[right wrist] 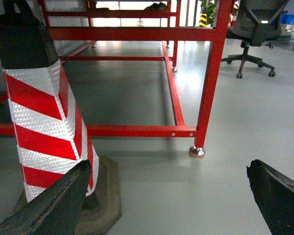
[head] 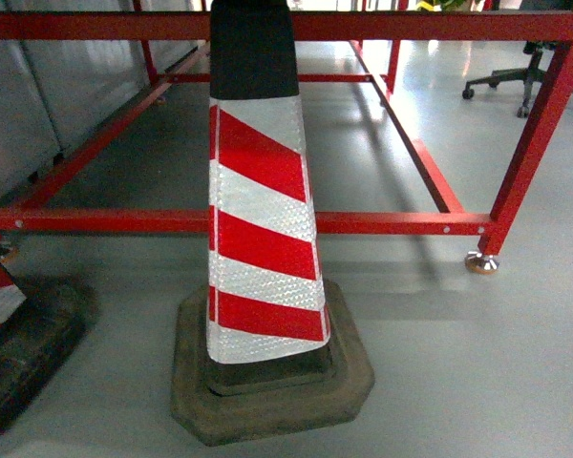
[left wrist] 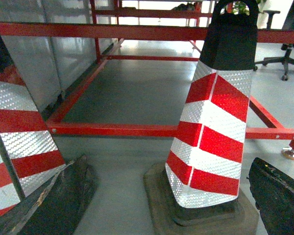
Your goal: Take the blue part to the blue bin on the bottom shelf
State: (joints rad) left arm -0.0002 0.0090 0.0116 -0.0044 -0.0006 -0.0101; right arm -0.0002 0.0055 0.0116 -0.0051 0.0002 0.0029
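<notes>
The blue part, the blue bin and the bottom shelf are all out of view. In the left wrist view my left gripper (left wrist: 167,165) is open, its dark fingers (left wrist: 63,200) spread wide with nothing held. A red-and-white striped traffic cone (left wrist: 210,132) stands on the floor in front of that gap. My right gripper (right wrist: 167,167) is open too, fingers (right wrist: 277,196) wide apart over bare grey floor. Neither gripper shows in the head view, which the cone (head: 263,239) fills at close range.
A low red steel frame (head: 382,222) runs across behind the cone, with a foot (head: 480,262) at the right. A second striped cone (left wrist: 14,132) stands at the left. An office chair (right wrist: 252,29) is far right. Grey panels (head: 38,86) line the left.
</notes>
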